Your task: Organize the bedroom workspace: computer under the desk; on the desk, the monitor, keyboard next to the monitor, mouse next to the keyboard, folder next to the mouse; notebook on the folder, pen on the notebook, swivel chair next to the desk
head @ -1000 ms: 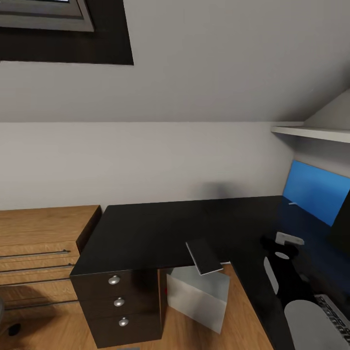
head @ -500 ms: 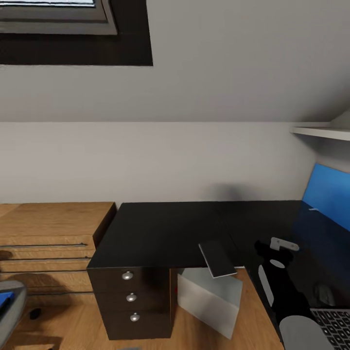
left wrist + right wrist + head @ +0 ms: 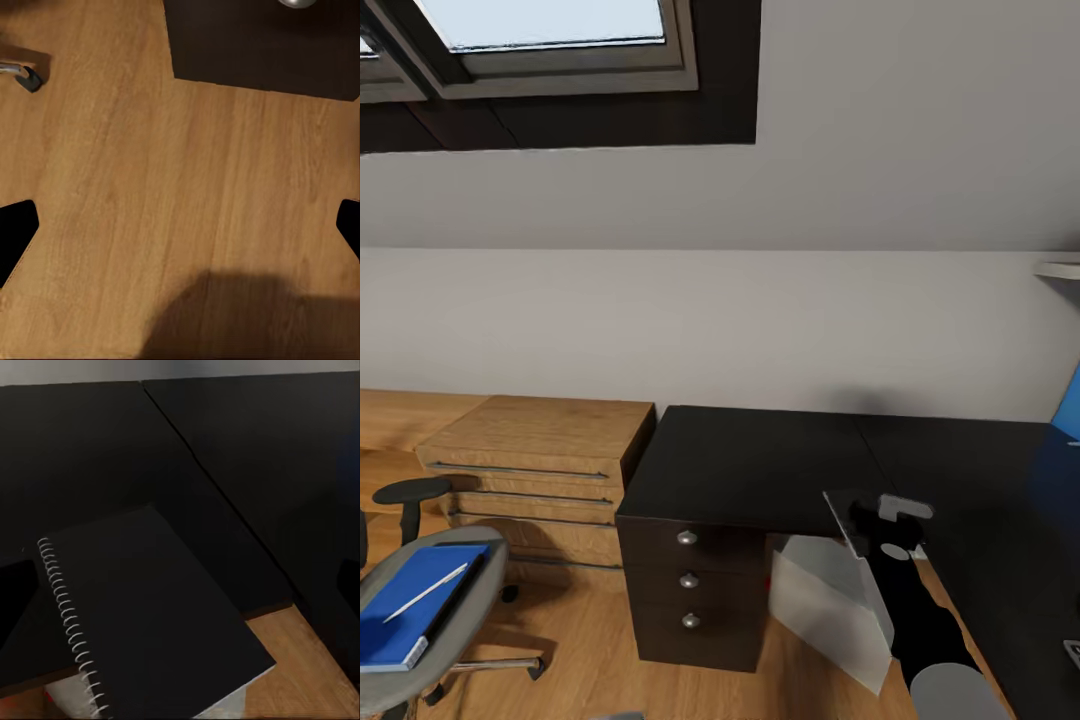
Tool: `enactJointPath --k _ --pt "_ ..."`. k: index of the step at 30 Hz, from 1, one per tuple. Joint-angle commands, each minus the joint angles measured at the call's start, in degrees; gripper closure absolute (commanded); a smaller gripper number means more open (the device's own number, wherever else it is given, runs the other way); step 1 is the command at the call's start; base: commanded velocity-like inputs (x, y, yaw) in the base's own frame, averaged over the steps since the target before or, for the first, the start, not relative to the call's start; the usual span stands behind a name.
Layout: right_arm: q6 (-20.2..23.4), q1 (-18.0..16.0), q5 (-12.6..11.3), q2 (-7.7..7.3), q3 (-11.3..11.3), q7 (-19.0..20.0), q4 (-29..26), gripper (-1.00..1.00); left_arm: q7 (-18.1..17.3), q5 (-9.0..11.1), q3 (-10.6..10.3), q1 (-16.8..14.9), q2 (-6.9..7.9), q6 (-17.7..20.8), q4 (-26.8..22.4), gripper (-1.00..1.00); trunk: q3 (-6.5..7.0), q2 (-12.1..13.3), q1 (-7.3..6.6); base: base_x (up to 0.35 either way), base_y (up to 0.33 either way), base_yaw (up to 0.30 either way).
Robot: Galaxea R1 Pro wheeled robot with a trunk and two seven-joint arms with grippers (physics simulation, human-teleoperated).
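The notebook [image 3: 150,615] lies at the inner corner edge of the black surface [image 3: 760,465], overhanging the computer [image 3: 825,610] below. The right claw [image 3: 180,585] hangs over it, its fingers spread wide; the left claw [image 3: 180,225] is also apart, above the wood floor [image 3: 150,187]. The folder [image 3: 415,600] with the pen [image 3: 425,592] on it lies on the swivel chair [image 3: 470,610].

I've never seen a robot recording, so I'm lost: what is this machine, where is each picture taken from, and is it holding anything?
It is a simulated wheeled robot with two arms. The large picture is from its head camera: a black desk, the computer under it, and a swivel chair carrying the blue folder with the pen on top. The others are from wrist cameras: the left looks at the wood floor, the right at the spiral notebook overhanging the desk edge. Both jaws stand open, holding nothing.
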Motion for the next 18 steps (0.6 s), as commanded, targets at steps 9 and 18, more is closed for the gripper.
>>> enactJointPath --k 9,18 --pt "0.5 0.52 0.42 0.49 2.1 0.01 0.05 -1.0 0.22 1.16 -0.46 -0.12 0.04 -0.45 0.28 -1.0 -0.07 -0.05 -0.02 -0.054 0.053 0.249" --pt "0.5 0.96 0.42 0.76 3.04 0.02 0.08 -1.0 0.69 1.28 -0.48 -0.1 -0.04 -3.57 0.32 -1.0 -0.07 -0.05 -0.02 -0.005 0.005 0.249"
